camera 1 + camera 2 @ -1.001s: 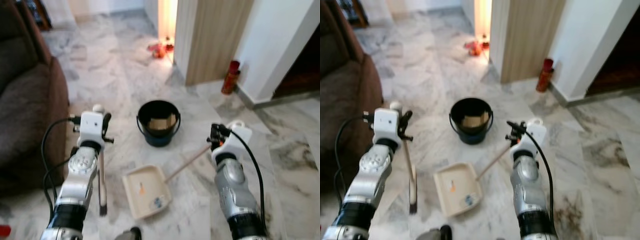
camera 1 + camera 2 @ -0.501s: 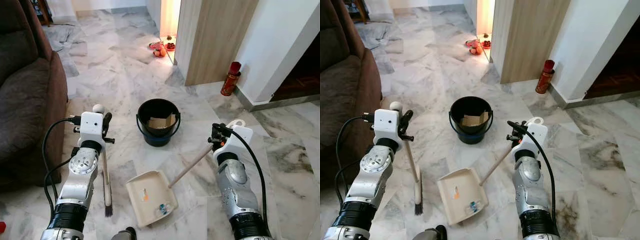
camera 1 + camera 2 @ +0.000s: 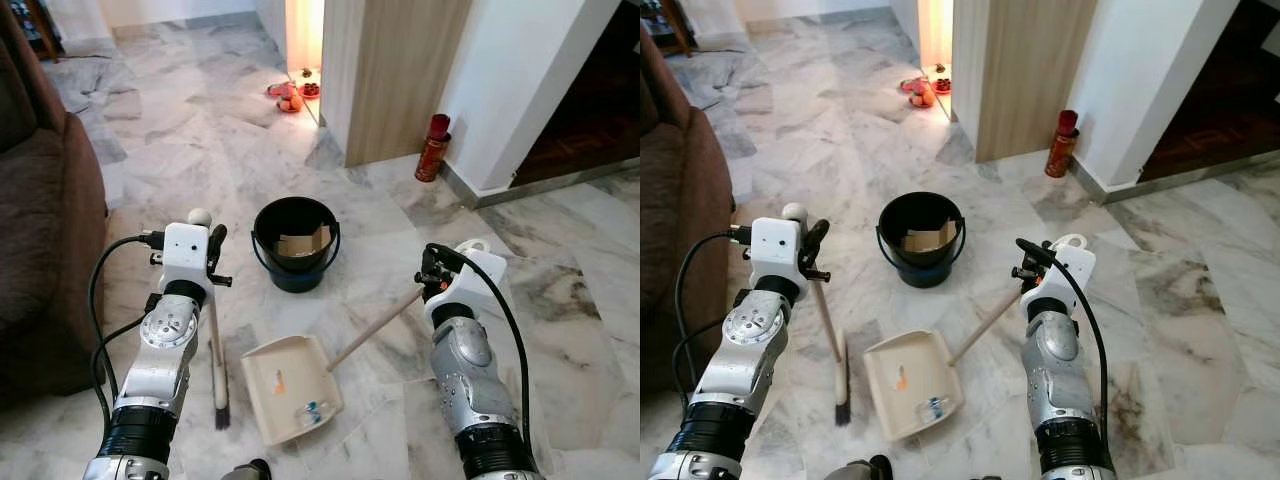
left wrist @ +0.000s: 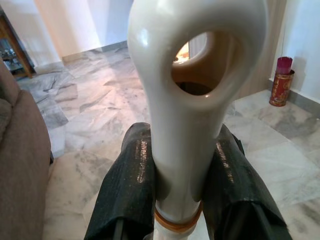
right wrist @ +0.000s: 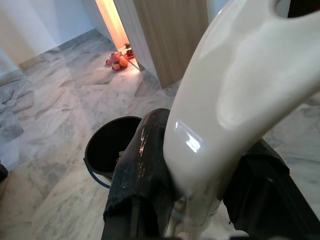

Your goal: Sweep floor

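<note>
- The left gripper [image 4: 175, 200] is clamped on the cream plastic handle of a long-handled brush [image 3: 215, 360], its black fingers [image 4: 127, 190] pressing both sides just below the handle's hanging loop; the dark bristle head rests on the marble floor [image 3: 170, 150] below it.
- The right gripper [image 5: 195, 195] is closed on the cream handle end of a cream plastic dustpan with a wooden shaft [image 3: 290, 385], which slants down from the gripper to a pan lying flat on the floor.
- The pan sits just beside the bristles, on the side toward the right arm. It holds a few small scraps, one orange and one bluish.
- Beyond both tools stands a black round bucket [image 3: 295, 243] with a piece of cardboard inside, near the pan's far edge.
- Further off, a red cylindrical can [image 3: 431, 147] stands against the white wall; a brown sofa [image 3: 40, 250] lies beside the left arm.
- Risks, as I judge them: tilting the pan while lifting it toward the bucket would spill the scraps, and a wide brush stroke could knock the bucket.
</note>
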